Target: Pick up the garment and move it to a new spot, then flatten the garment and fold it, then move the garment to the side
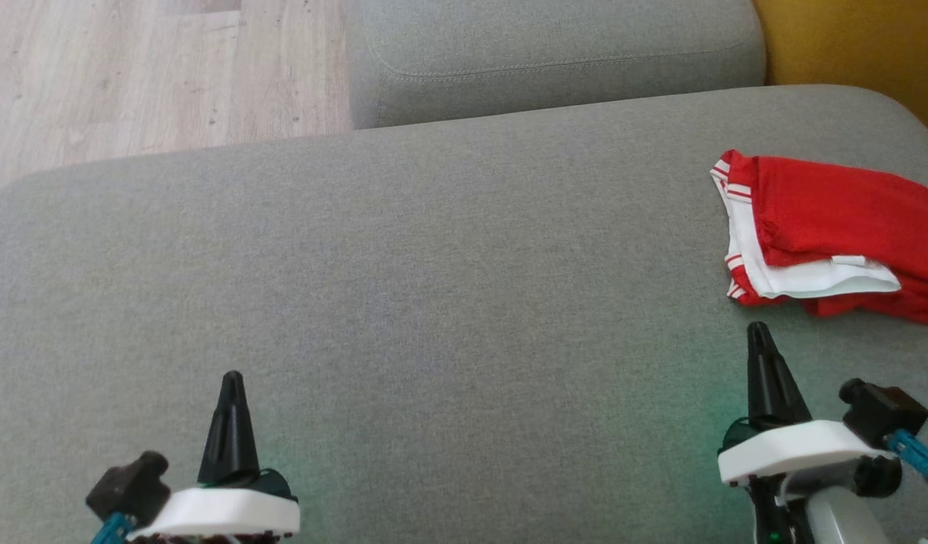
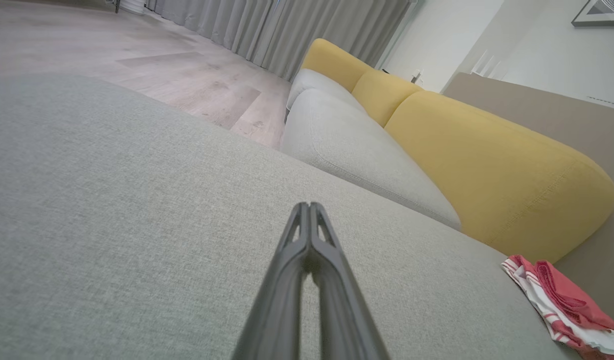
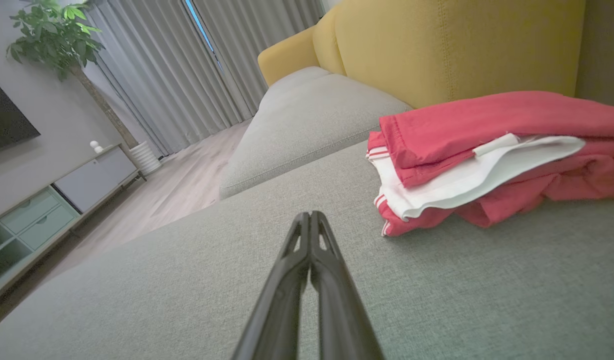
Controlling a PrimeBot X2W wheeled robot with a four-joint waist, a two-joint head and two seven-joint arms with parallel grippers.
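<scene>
The garment (image 1: 834,234) is red with white trim and lies folded in a small pile at the far right of the grey sofa seat (image 1: 434,287). It shows too in the left wrist view (image 2: 562,305) and the right wrist view (image 3: 487,155). My right gripper (image 1: 759,329) is shut with nothing in it, just in front of the garment's near left corner and apart from it. My left gripper (image 1: 232,375) is shut and empty at the lower left, far from the garment. Both pairs of fingers (image 2: 309,207) (image 3: 309,215) are pressed together above the cushion.
A second grey seat cushion (image 1: 555,53) lies beyond the seat. Yellow back cushions (image 3: 462,45) rise behind the garment. Wooden floor (image 1: 131,68) lies past the seat's far left edge. A plant (image 3: 57,35), curtains (image 3: 187,65) and a low cabinet (image 3: 47,210) stand across the room.
</scene>
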